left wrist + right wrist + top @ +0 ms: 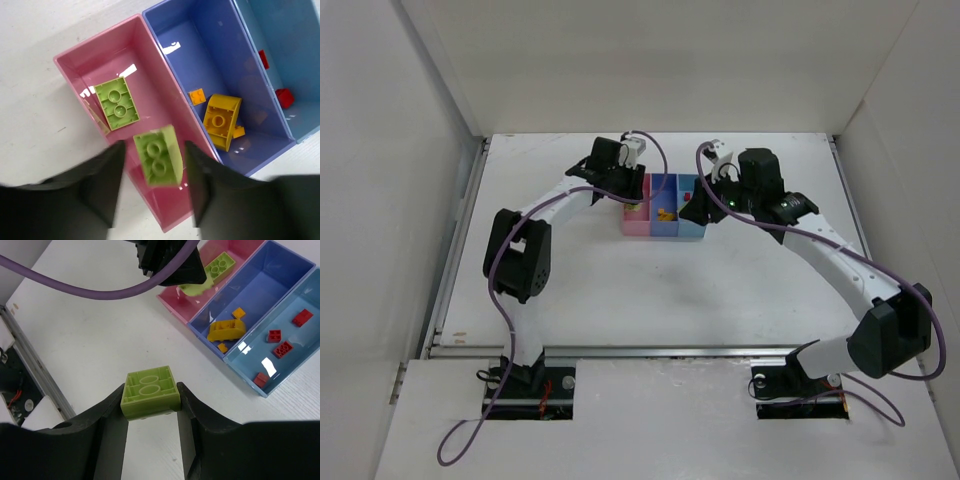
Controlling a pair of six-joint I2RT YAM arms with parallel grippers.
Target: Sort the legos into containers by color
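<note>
Holding, right gripper point(150, 389): pinched on the held lime brick point(149, 399), above the white table point(85, 335) and outside the bins. I see two rings on its upper face lined up along the fingers, so its long axis points away from the wrist.
Left gripper point(154, 149): fingers spread over the pink bin point(150, 65), the leftmost of the row.
Loose lime brick point(159, 157): tilted between the left fingers, a sliver of gap on each side, hollow underside toward the camera, long axis roughly along the bin.
Flat lime brick point(116, 103): lies in the pink bin, hollow underside up, long axis along the bin's length.
Medium blue bin point(200, 50): middle of the row. I count three yellow-orange pieces point(197, 96), two small and one large curved piece point(221, 120).
Light blue bin point(300, 355): rightmost, with four red pieces point(283, 348).
Lime count: three in all.
</note>
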